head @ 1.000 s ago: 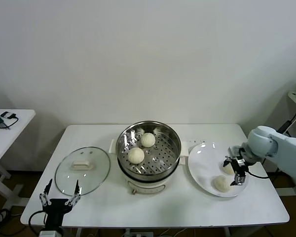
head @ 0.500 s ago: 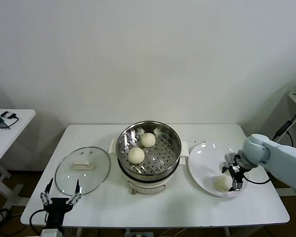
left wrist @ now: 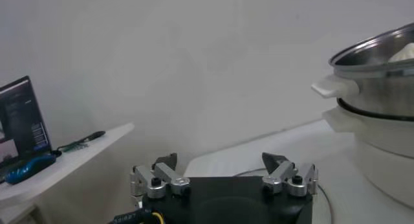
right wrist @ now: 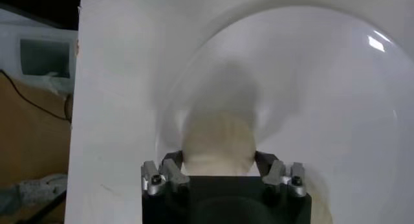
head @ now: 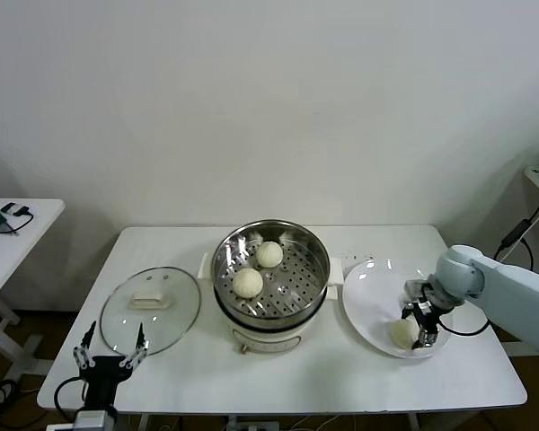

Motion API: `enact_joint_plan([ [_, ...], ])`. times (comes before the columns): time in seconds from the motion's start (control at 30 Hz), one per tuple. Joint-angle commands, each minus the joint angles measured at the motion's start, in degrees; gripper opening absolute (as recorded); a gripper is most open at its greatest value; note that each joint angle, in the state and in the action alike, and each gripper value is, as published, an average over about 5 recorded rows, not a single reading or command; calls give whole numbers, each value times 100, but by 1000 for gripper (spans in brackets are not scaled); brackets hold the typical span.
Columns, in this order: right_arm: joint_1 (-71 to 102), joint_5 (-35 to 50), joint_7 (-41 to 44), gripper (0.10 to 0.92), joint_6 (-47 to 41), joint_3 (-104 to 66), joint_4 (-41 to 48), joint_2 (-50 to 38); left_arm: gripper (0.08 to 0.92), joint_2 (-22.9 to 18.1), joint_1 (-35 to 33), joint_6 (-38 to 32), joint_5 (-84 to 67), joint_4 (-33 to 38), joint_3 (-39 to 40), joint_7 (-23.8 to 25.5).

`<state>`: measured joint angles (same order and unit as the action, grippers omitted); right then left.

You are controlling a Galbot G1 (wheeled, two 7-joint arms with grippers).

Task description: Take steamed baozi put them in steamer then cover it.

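Observation:
Two steamed baozi (head: 269,254) (head: 248,283) lie on the perforated tray of the steel steamer (head: 318,280) at mid-table. On the white plate (head: 368,296) to its right, my right gripper (head: 418,329) is down on a baozi (head: 401,333) near the plate's front edge. In the right wrist view this baozi (right wrist: 217,138) sits between the fingers (right wrist: 173,166), which are still closing; the gripper (right wrist: 218,164) is not yet shut on it. My left gripper (head: 114,346) waits open at the table's front left corner, with nothing between its fingers (left wrist: 220,159).
The glass lid (head: 151,307) lies flat on the table left of the steamer, just beyond my left gripper. The steamer's rim and handle (left wrist: 381,57) show in the left wrist view. A small side table (head: 9,233) stands further left. The table's front edge runs close to the plate.
My right gripper has moved down and toward the plate's front edge, and its fingers have begun to close on the baozi there. The left arm has not moved.

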<state>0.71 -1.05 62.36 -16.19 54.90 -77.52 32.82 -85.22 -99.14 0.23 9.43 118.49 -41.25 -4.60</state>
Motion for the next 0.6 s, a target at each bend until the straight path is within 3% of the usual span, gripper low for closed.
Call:
enact_joint_plan([
  [0.03, -170, 57, 8, 699, 54, 68, 67, 57, 823, -3, 39, 11, 2, 8, 7, -1],
  [0.27, -1136, 90, 75, 671, 594, 545, 91, 138, 823, -12, 13, 7, -4, 51, -2, -2],
  [0.6, -4278, 205, 522, 666, 2905, 2331, 541, 1280, 823, 12, -127, -12, -66, 111, -48, 1],
])
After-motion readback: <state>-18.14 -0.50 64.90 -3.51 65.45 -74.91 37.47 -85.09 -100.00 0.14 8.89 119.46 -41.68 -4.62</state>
